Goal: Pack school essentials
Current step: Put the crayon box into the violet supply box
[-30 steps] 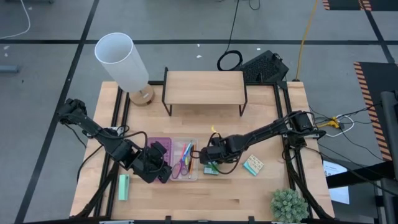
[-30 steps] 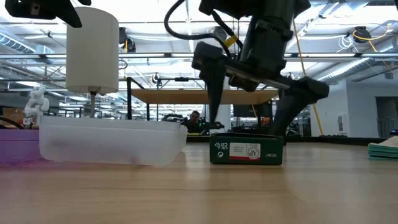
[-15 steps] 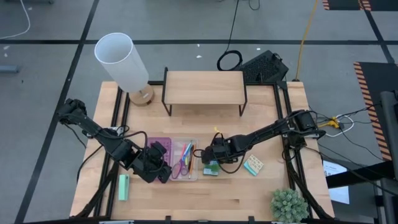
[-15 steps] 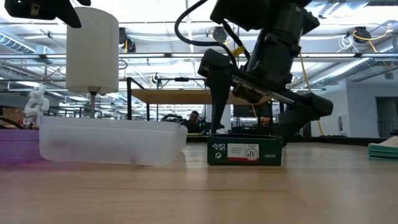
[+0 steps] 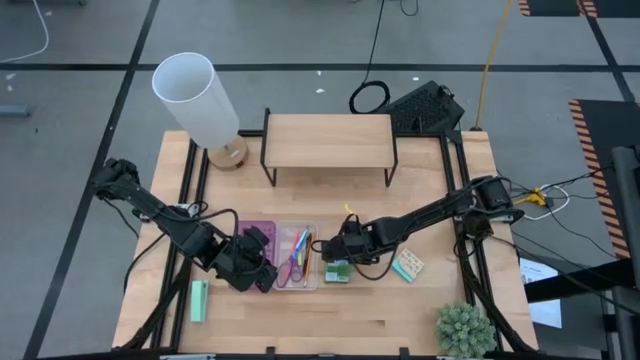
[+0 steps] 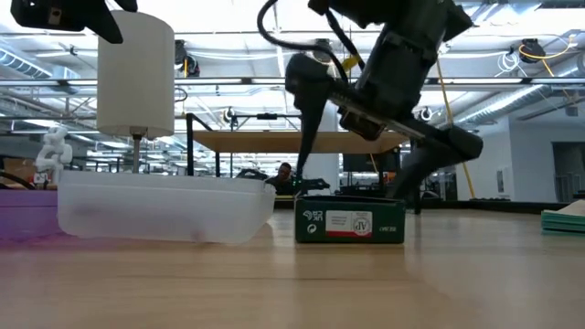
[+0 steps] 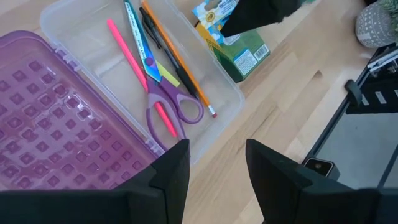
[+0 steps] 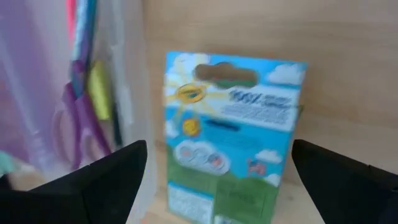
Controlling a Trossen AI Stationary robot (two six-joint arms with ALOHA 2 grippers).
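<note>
Presently, right gripper [image 6: 356,137]: hovering over the green-blue packet [image 5: 339,270], fingers spread wide to either side of it and closed on nothing; the straddle looks meant for a pinch across the packet's narrow sides.
Green-blue packet: lying flat on the table [image 5: 330,320] just beside the clear half of the case [image 7: 93,37], not yet inside; in the low view its edge rests on the wood, so I judge it unlifted.
Left gripper [image 7: 214,171]: well above the purple studded case [image 5: 255,232], fingers parted with nothing between them; probably there to steady the case while the other arm works, though not touching it now.
Clear half of the case: already holds the scissors [image 7: 155,93], a pink pencil [image 7: 134,65], an orange pencil [image 7: 177,62] and a black pen [image 7: 155,38], laid lengthwise so they fit the tray.
Small pad [image 5: 407,265]: on the table near the right arm, well apart from the case; seemingly waiting its turn.
Mint-green block [image 5: 199,300]: by the left arm, outside the case.
Step in hand: closing on the packet; then lift and carry into the tray.
</note>
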